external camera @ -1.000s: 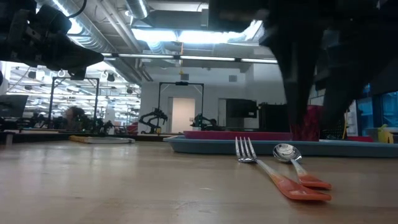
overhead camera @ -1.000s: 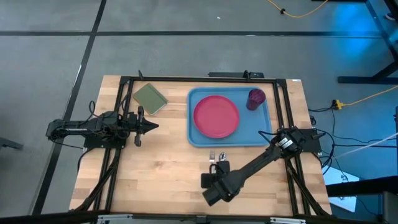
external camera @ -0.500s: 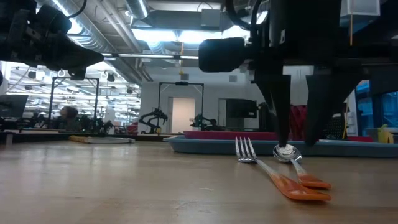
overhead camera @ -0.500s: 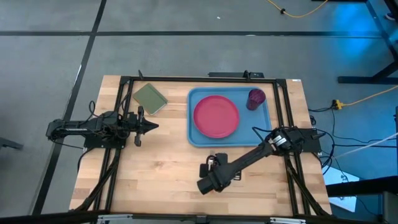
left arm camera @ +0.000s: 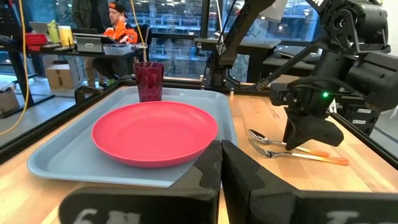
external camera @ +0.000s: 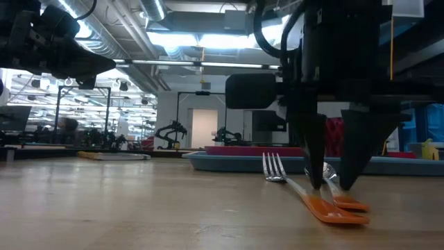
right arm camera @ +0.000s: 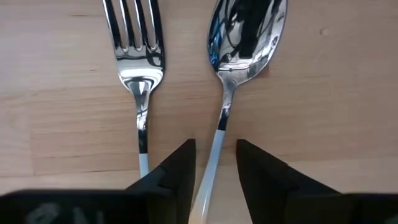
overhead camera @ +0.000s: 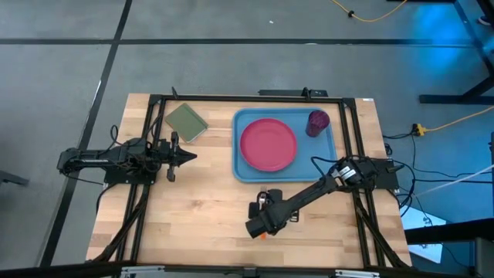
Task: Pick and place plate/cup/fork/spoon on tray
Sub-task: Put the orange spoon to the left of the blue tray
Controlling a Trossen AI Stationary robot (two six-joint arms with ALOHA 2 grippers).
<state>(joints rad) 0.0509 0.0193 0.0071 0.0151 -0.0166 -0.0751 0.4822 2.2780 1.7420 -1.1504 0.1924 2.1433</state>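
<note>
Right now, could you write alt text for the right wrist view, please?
The right gripper points down at the wooden table, its open fingers straddling the spoon stem. The fork lies parallel beside it, tines pointing the same way as the spoon's bowl.

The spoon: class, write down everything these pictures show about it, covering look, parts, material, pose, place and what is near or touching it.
The spoon has a shiny silver, metal-looking rounded bowl, a slim neck and an orange handle. It lies flat on the wooden table, just outside the tray, beside the fork, bowl toward the tray. The right gripper is low over it, open, one finger either side of the neck; whether the fingers touch it is unclear.
</note>
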